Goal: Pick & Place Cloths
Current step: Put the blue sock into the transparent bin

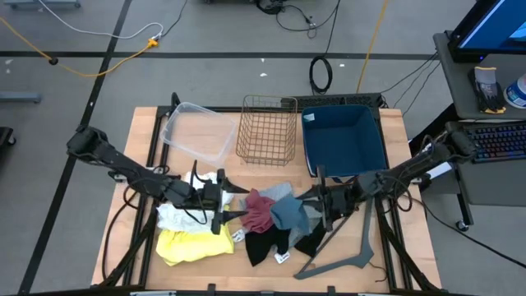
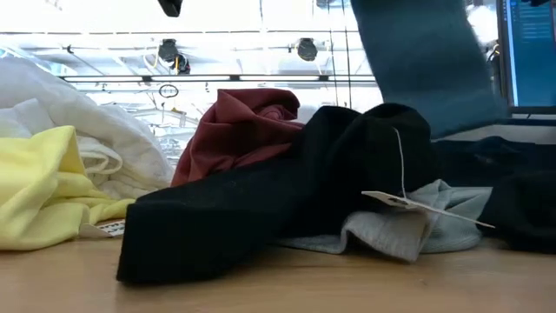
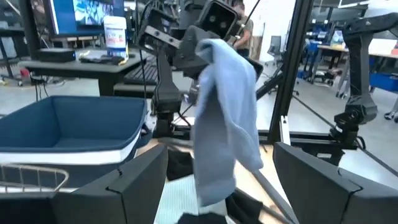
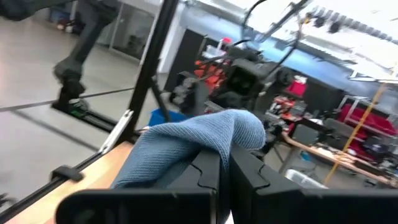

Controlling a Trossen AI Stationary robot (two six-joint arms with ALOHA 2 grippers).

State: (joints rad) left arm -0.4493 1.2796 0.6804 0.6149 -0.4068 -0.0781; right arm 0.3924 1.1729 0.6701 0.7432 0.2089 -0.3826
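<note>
Blue-grey cloth (image 3: 221, 112) hangs pinched in right gripper (image 4: 222, 163); lifted above pile.

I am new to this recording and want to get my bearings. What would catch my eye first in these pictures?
The right gripper is shut on a blue-grey cloth, which hangs lifted above the table. Below it lies a bright heap of cloths near the table's front: a yellow cloth, a white cloth, a maroon cloth and a black cloth. The left gripper moves, open, above the pile.
</note>
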